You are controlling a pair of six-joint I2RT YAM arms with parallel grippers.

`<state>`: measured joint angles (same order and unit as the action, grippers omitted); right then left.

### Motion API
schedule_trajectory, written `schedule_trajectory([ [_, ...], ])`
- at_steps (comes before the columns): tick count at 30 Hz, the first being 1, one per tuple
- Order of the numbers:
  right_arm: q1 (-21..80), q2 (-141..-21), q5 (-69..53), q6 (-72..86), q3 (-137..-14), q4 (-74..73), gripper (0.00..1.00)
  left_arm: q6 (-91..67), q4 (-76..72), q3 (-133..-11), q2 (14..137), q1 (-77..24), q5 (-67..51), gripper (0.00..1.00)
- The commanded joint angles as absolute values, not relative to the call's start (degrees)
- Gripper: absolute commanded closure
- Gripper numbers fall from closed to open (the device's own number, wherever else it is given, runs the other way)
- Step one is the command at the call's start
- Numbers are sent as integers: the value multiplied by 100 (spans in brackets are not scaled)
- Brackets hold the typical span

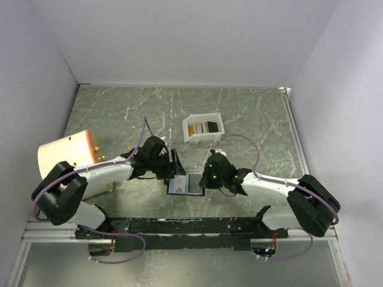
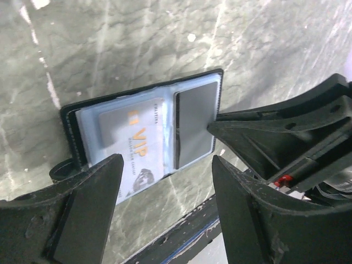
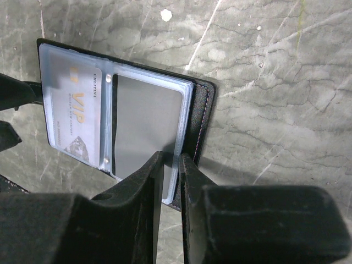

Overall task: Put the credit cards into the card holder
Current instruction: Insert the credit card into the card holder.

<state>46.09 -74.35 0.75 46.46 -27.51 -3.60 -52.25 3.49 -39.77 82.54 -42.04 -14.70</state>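
Honestly, my worry is the right gripper (image 3: 171, 159): nearly closed, it nips only the right edge of the open card holder (image 3: 126, 110) (clear sleeve and cover, as far as I can tell). If that thin pinch slips, the card holder could skid or fold shut. My left gripper (image 2: 166, 168) hangs wide open and empty above it, while the credit cards (image 1: 203, 127) (at least 2) lie in the white box (image 1: 200, 139), well apart across the worktop (image 1: 257, 113)

White box (image 1: 202, 139) sits centre; cream cylinder (image 1: 64, 156) far left.

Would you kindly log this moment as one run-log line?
card holder: lying open; left gripper: open, over it; right gripper: pinching its edge
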Motion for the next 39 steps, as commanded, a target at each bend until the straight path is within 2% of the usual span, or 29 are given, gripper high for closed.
schedule_trajectory([
  [1,4596,-7447,170,4563,-2771,-505,83,-5043,592,-3906,8317,-4131,-1330,23],
  [21,4596,-7397,184,4605,-2733,-497,83,-5159,434,-3721,8650,-4115,-1227,21],
  [39,4588,-7456,141,4623,-2637,-352,83,-5982,-1030,-3363,8091,-4116,-2558,22],
])
